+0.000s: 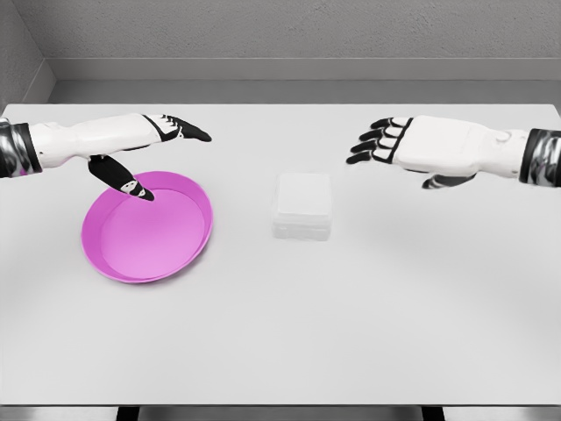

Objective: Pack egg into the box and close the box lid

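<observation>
A small translucent white box (302, 205) sits near the middle of the white table (351, 307) with its lid down. No egg shows anywhere. A pink plate (147, 227) lies to the box's left and holds nothing. My left hand (162, 149) hovers over the plate's far rim, fingers stretched out toward the right and thumb pointing down over the plate. My right hand (386, 145) hangs above the table to the right of and behind the box, fingers spread and slightly bent, holding nothing.
The table's far edge stands a little way from a grey wall (289, 35). Its front edge (280, 405) runs along the bottom of the view, with dark legs showing below.
</observation>
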